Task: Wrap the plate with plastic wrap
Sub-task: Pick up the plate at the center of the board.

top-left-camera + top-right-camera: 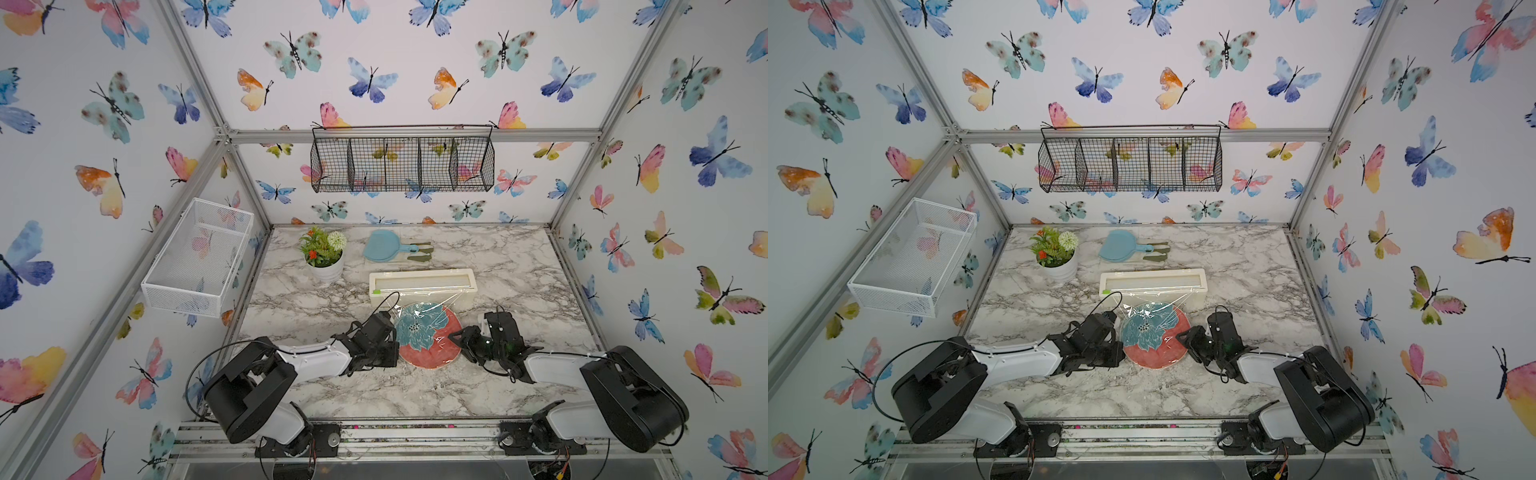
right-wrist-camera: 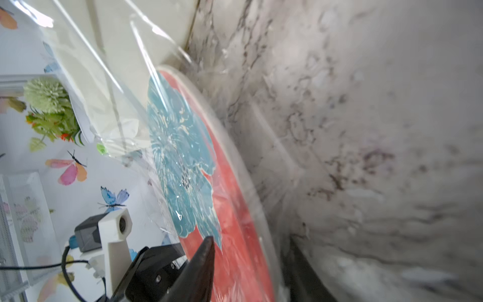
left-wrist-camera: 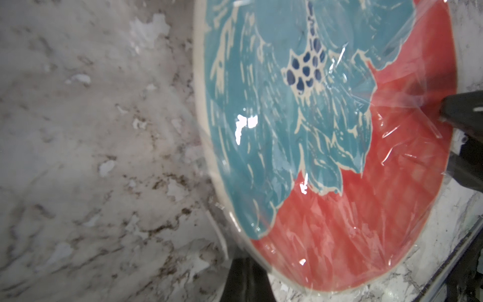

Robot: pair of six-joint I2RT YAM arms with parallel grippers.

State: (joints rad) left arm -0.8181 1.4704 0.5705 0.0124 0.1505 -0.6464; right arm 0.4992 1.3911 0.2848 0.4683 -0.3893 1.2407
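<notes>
Left hand [image 1: 391, 337] shut at plate [image 1: 432, 355] left rim; right hand [image 1: 456, 336] fingers straddle right rim, clamped or not, cannot tell. Plate mid-worktop [image 1: 519, 270], just before dispenser box [image 1: 422, 284], plastic wrap [image 1: 417, 300] draped over. Film looks limp, clingy, easily torn: pinch loose edge past rim. Plate likely slippery, breakable

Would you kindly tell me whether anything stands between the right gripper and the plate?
Only the plastic wrap draped over the plate; the right gripper is at its rim, and no other object shows between them.
</notes>
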